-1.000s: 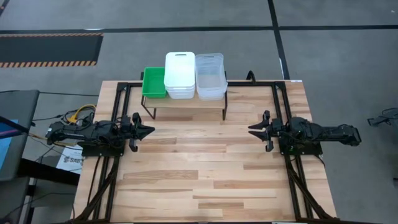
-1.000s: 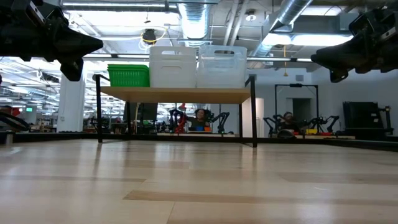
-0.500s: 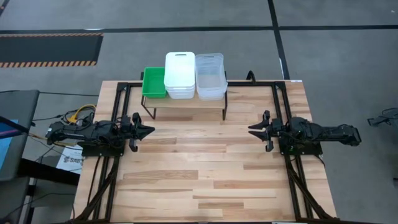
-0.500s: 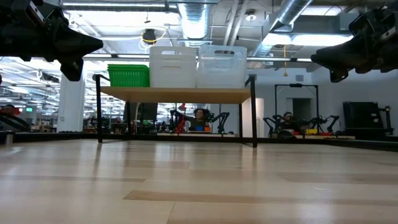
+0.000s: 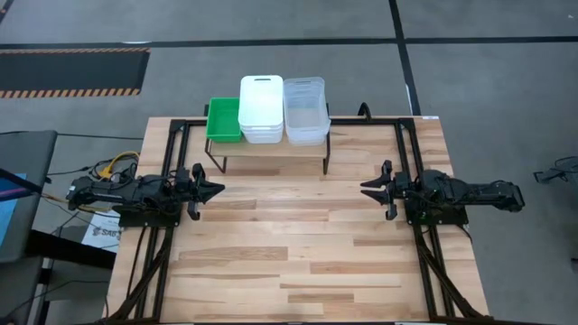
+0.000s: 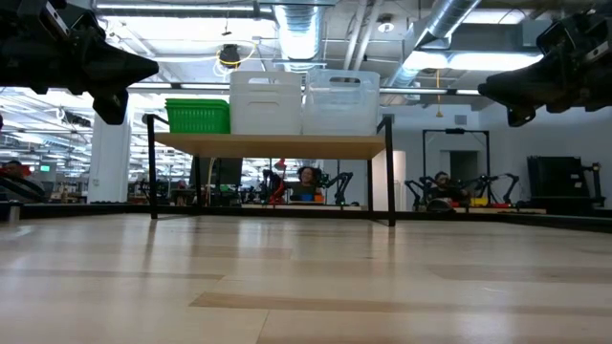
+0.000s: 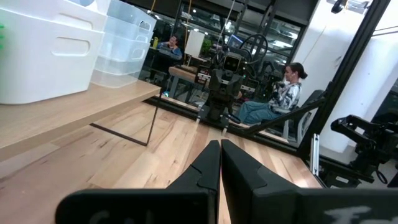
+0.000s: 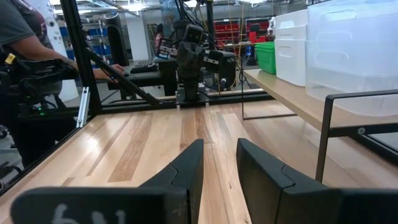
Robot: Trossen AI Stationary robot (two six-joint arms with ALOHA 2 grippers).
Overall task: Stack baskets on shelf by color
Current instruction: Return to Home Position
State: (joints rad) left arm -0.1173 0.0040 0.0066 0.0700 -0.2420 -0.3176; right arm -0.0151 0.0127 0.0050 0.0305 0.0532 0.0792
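Three stacks of baskets stand side by side on the shelf [image 5: 271, 148] at the table's far edge. The green stack [image 5: 223, 119] is on the left, the white stack [image 5: 261, 108] in the middle and the clear stack [image 5: 304, 110] on the right. In the low view the green [image 6: 198, 116], white [image 6: 267, 102] and clear [image 6: 341, 102] stacks rest bottom-down on the board [image 6: 273, 145]. My left gripper [image 5: 219, 190] hovers at mid-left, shut and holding nothing. My right gripper [image 5: 364, 188] hovers at mid-right, slightly open and holding nothing. Both point toward the table's middle.
The black frame rails [image 5: 181, 135] run along the table's left, right and far sides. Bare plank tabletop [image 5: 289, 244] lies between the arms and toward the near edge. A seated person [image 7: 283, 93] and another person [image 8: 25, 37] are in the room beyond the table.
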